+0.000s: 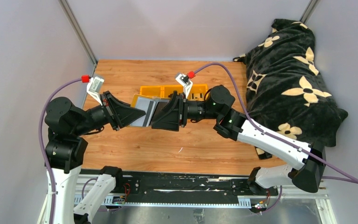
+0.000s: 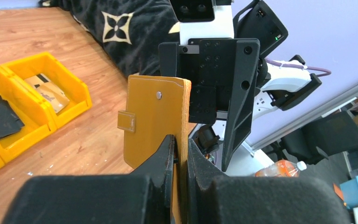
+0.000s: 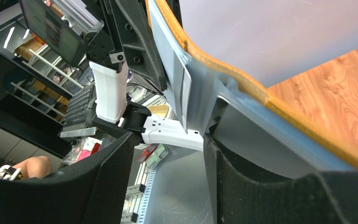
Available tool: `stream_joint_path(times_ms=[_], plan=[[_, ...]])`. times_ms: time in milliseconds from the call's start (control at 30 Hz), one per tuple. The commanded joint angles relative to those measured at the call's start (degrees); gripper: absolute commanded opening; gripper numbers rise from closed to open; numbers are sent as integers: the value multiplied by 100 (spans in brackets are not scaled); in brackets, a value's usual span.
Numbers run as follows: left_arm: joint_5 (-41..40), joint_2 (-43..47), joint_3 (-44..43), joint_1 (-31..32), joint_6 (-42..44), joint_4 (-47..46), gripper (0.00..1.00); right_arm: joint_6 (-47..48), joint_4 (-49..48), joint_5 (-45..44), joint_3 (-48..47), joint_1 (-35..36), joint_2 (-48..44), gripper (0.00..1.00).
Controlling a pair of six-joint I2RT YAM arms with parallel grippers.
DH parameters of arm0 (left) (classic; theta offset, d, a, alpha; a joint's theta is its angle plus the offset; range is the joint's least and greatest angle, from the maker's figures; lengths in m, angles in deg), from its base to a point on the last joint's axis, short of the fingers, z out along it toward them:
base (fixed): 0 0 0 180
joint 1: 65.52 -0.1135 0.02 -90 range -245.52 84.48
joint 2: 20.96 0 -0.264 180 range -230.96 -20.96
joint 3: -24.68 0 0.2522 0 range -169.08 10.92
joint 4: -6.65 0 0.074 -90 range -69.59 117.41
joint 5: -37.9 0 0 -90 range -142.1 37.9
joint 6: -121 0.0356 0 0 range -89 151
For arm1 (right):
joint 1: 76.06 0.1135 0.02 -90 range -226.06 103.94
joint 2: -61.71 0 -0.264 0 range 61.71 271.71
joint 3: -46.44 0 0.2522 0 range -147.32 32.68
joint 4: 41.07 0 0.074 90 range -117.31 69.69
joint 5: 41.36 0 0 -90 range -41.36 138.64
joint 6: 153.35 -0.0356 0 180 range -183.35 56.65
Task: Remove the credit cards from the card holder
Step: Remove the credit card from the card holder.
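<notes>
The mustard-yellow card holder (image 2: 154, 121) hangs open above the table, and my left gripper (image 2: 181, 154) is shut on its lower edge. From above, its grey-blue lining (image 1: 144, 112) spans the gap between the two grippers. My right gripper (image 3: 168, 172) is open with nothing between its fingers. Its right finger (image 3: 261, 186) rests against the lining of the card holder (image 3: 279, 126). A pale thin card edge (image 3: 185, 95) shows in a pocket of the lining. The rest of the credit cards inside are hidden.
Yellow bins (image 1: 172, 90) stand just behind the grippers. One holds a tan flat card-like item (image 2: 46, 88), another a black folded item (image 2: 0, 116). A black flowered blanket (image 1: 289, 79) covers the right side. Bare wooden tabletop (image 1: 168, 149) lies in front.
</notes>
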Motion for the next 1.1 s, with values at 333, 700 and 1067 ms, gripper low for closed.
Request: stream_joint_path(times_ms=[333,700,1067], plan=[[812,125,144,-6,-906,-810,0,-593,-1054,248,-332,40,427,49],[927,149,171,-6,-1013,-876,4,-934,-1904,319,-32,31,285,2],[1049,63,65,-6,-1699,-1506,19,-1044,-2500,500,605,31,-32,0]])
